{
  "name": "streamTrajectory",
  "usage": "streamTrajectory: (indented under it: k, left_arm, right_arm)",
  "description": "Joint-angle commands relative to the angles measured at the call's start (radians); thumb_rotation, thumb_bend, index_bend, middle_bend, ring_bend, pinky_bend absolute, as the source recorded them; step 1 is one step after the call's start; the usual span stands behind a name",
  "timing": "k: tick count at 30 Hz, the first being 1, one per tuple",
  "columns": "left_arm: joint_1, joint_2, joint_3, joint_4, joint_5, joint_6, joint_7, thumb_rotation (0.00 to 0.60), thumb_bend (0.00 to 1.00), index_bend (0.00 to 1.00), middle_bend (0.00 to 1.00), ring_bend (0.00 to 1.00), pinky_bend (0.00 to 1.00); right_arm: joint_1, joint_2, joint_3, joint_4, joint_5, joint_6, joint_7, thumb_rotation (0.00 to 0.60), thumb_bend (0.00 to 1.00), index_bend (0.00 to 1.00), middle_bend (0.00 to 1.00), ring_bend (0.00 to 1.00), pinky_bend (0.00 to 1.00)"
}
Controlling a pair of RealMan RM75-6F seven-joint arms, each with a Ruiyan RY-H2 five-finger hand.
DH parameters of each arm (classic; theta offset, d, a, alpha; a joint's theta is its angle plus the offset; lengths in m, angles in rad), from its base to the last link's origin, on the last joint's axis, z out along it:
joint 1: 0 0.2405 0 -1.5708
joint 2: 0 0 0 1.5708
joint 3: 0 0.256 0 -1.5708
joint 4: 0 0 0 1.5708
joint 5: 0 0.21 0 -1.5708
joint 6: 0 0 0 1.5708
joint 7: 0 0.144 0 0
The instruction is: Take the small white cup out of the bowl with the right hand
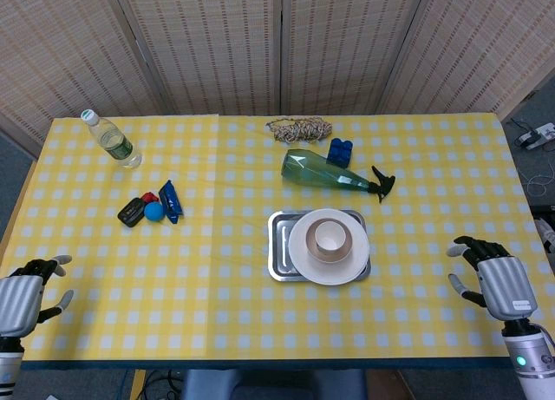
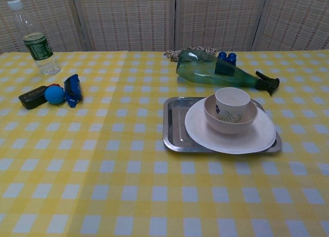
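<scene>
The small white cup (image 1: 330,236) (image 2: 232,102) stands upright inside a pale bowl (image 1: 328,248) (image 2: 224,122). The bowl rests on a white plate (image 1: 303,252) (image 2: 205,129), which lies on a metal tray (image 1: 279,244) (image 2: 175,124) near the table's middle. My right hand (image 1: 488,274) hovers at the table's front right corner, well to the right of the tray, fingers apart and holding nothing. At the front left corner my left hand (image 1: 30,289) is likewise spread and holds nothing. Neither hand shows in the chest view.
A green spray bottle (image 1: 329,173) (image 2: 216,75) lies on its side just behind the tray, with blue blocks (image 1: 339,151) and a rope coil (image 1: 299,128) further back. At the left are a water bottle (image 1: 111,140) (image 2: 35,41), a blue ball (image 1: 153,211) (image 2: 54,94) and small items.
</scene>
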Motion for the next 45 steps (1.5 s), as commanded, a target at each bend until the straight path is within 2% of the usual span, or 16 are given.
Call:
streamTrajectory:
  k: [1, 3, 5, 6, 7, 8, 10, 12, 14, 16, 19, 24, 29, 38, 45]
  left_arm:
    - [0.000, 0.004, 0.000, 0.001, -0.002, -0.001, -0.009, 0.600, 0.29, 0.36, 0.46, 0.33, 0.46]
    - [0.003, 0.010, 0.000, -0.004, 0.000, 0.004, -0.019, 0.600, 0.29, 0.36, 0.46, 0.33, 0.46]
    - [0.006, 0.017, -0.001, -0.008, 0.001, 0.012, -0.032, 0.600, 0.29, 0.36, 0.46, 0.33, 0.46]
    - [0.008, 0.020, -0.002, -0.009, 0.001, 0.016, -0.040, 0.600, 0.29, 0.36, 0.46, 0.33, 0.46]
    - [0.011, 0.025, -0.003, -0.010, 0.001, 0.021, -0.050, 0.600, 0.29, 0.36, 0.46, 0.33, 0.46]
    - [0.013, 0.029, -0.004, -0.010, 0.001, 0.024, -0.058, 0.600, 0.29, 0.36, 0.46, 0.33, 0.46]
    - [0.017, 0.037, -0.006, -0.009, 0.001, 0.032, -0.079, 0.600, 0.29, 0.36, 0.46, 0.33, 0.46]
    - [0.020, 0.044, -0.008, -0.009, 0.002, 0.037, -0.096, 0.600, 0.29, 0.36, 0.46, 0.33, 0.46]
    - [0.022, 0.051, -0.009, -0.009, 0.000, 0.039, -0.108, 0.600, 0.29, 0.36, 0.46, 0.33, 0.46]
    - [0.024, 0.055, -0.008, -0.010, 0.000, 0.040, -0.120, 0.600, 0.29, 0.37, 0.46, 0.33, 0.46]
    - [0.025, 0.059, -0.006, -0.009, 0.002, 0.037, -0.135, 0.600, 0.29, 0.38, 0.46, 0.33, 0.46]
    - [0.021, 0.065, 0.001, -0.006, 0.009, 0.022, -0.151, 0.600, 0.29, 0.38, 0.46, 0.33, 0.46]
    - [0.027, 0.075, -0.001, -0.006, 0.008, 0.033, -0.176, 0.600, 0.29, 0.38, 0.46, 0.33, 0.46]
    - [0.036, 0.086, -0.001, -0.007, 0.017, 0.049, -0.203, 0.600, 0.29, 0.38, 0.46, 0.33, 0.46]
    - [0.042, 0.094, 0.000, -0.008, 0.024, 0.060, -0.219, 0.600, 0.29, 0.38, 0.46, 0.33, 0.46]
  right_arm:
    - [0.000, -0.004, -0.005, 0.001, 0.001, -0.008, -0.005, 0.600, 0.23, 0.39, 0.30, 0.31, 0.34]
    - [0.006, -0.009, -0.005, 0.004, 0.006, -0.022, -0.005, 0.600, 0.24, 0.39, 0.31, 0.31, 0.37]
    - [0.017, -0.020, -0.003, 0.007, 0.004, -0.035, -0.010, 0.600, 0.24, 0.39, 0.34, 0.32, 0.50]
    - [0.025, -0.026, -0.001, 0.008, 0.001, -0.042, -0.017, 0.600, 0.24, 0.39, 0.37, 0.35, 0.60]
    - [0.040, -0.032, 0.003, 0.004, -0.004, -0.056, -0.036, 0.600, 0.24, 0.39, 0.43, 0.43, 0.72]
    - [0.054, -0.035, 0.006, -0.004, -0.011, -0.069, -0.057, 0.600, 0.24, 0.39, 0.47, 0.49, 0.78]
    - [0.091, -0.037, 0.017, -0.040, -0.027, -0.105, -0.114, 0.600, 0.24, 0.39, 0.63, 0.70, 0.94]
    - [0.127, -0.040, 0.032, -0.075, -0.035, -0.138, -0.174, 0.600, 0.24, 0.39, 0.75, 0.83, 0.99]
    - [0.170, -0.047, 0.056, -0.115, -0.023, -0.189, -0.247, 0.600, 0.25, 0.39, 0.87, 0.93, 1.00]
    - [0.214, -0.057, 0.082, -0.152, 0.009, -0.250, -0.307, 0.600, 0.28, 0.39, 0.94, 0.99, 1.00]
    - [0.274, -0.077, 0.116, -0.191, 0.073, -0.337, -0.396, 0.600, 0.30, 0.39, 0.99, 1.00, 1.00]
    - [0.359, -0.136, 0.152, -0.218, 0.195, -0.454, -0.513, 0.600, 0.30, 0.39, 1.00, 1.00, 1.00]
    - [0.414, -0.188, 0.158, -0.212, 0.279, -0.509, -0.597, 0.600, 0.30, 0.39, 1.00, 1.00, 1.00]
    - [0.474, -0.245, 0.141, -0.213, 0.378, -0.536, -0.702, 0.600, 0.30, 0.40, 1.00, 1.00, 1.00]
    - [0.500, -0.268, 0.120, -0.195, 0.457, -0.536, -0.758, 0.600, 0.31, 0.45, 1.00, 1.00, 1.00]
